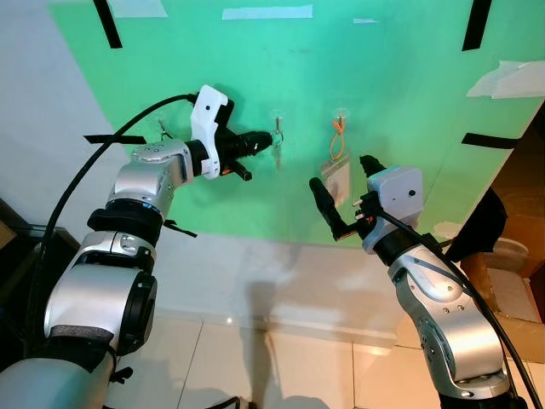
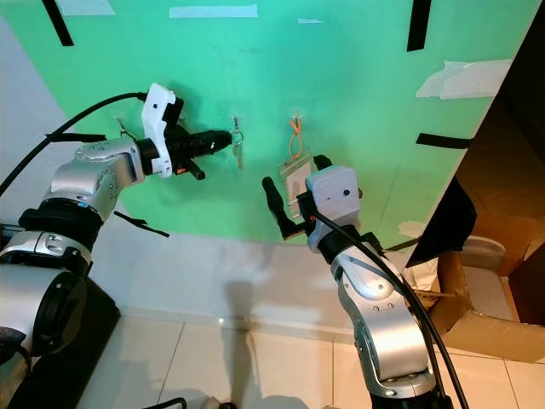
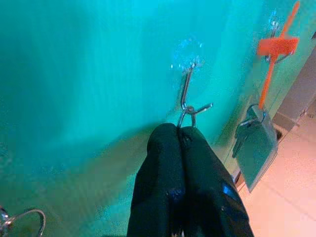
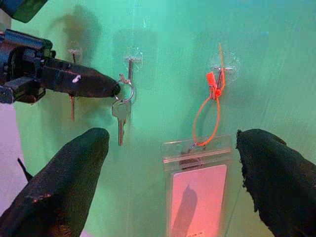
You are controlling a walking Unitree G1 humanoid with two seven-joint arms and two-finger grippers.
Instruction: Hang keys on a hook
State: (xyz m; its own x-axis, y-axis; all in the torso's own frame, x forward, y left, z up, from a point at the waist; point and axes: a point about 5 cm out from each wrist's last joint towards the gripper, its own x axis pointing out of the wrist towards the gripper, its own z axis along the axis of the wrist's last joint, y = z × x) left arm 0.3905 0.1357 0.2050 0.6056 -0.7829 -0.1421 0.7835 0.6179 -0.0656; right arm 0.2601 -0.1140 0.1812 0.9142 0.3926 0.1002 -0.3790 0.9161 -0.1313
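Up on the green wall (image 1: pixel 383 68), the keys (image 4: pixel 120 114) hang by their ring from the middle hook (image 4: pixel 129 69). Reaching out level, the left gripper (image 1: pixel 262 142) is pinched together on that ring. Further right, the right gripper (image 4: pixel 173 182) hovers spread apart before a badge holder (image 4: pixel 197 187) on an orange cord (image 4: pixel 207 113), white tile floor (image 1: pixel 255 358) below.

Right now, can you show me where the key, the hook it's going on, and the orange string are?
Key (image 4: pixel 120 117): right wrist view, on the blade below the ring.
Hook (image 3: pixel 186 89): left wrist view, on the metal shank under the clear pad.
Orange string (image 4: pixel 203 111): right wrist view, on the loop above the badge.
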